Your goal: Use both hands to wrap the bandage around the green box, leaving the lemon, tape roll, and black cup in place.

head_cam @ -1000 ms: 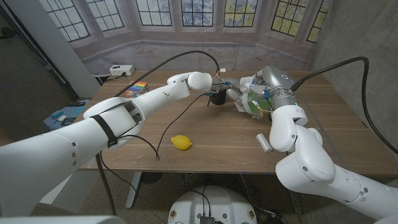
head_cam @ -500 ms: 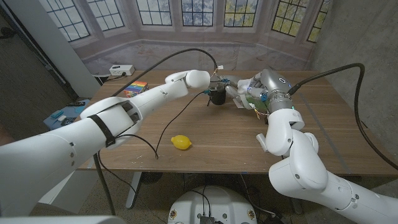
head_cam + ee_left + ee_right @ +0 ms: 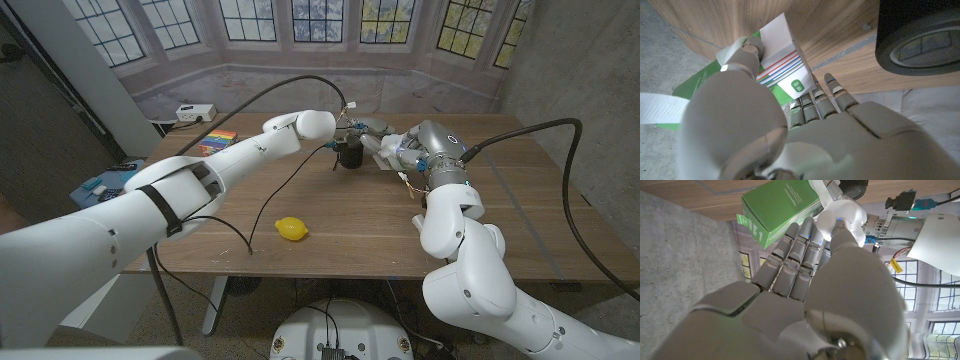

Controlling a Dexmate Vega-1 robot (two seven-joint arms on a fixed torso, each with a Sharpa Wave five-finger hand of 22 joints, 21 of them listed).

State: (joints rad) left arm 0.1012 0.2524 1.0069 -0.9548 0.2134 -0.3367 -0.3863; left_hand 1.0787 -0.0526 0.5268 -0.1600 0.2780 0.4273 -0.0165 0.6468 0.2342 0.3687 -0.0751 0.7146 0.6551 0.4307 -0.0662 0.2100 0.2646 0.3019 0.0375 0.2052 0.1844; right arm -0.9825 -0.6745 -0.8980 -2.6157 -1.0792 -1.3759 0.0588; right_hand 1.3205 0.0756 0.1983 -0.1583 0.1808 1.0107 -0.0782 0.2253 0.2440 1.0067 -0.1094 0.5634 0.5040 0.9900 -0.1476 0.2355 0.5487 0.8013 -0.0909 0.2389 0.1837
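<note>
Both arms reach to the far middle of the wooden table [image 3: 340, 215], and the two hands meet just right of the black cup [image 3: 349, 154]. From the lemon [image 3: 291, 228], which sits near the table's front edge, the cup is at about one o'clock, well apart.

The left hand [image 3: 362, 128] comes in over the cup. In the left wrist view the left hand [image 3: 805, 127] has its fingers [image 3: 832, 92] laid together and stretched along the green box [image 3: 772, 62], at the box's white end with the colored stripes. A white bandage strip [image 3: 660, 107] runs across beside the thumb. Whether the fingers actually clamp the box or the strip, I cannot tell from here.

The right hand [image 3: 392, 146] sits at three o'clock from the cup, just beside it. In the right wrist view the right hand [image 3: 795, 280] has its fingers [image 3: 790, 255] close together, reaching up against the underside of the green box [image 3: 782, 207], with the thumb curving toward it. It looks like a hold on the box, lifted off the tabletop, with the wood grain behind it.

Far left on the table lies a colorful striped packet [image 3: 218, 140].
</note>
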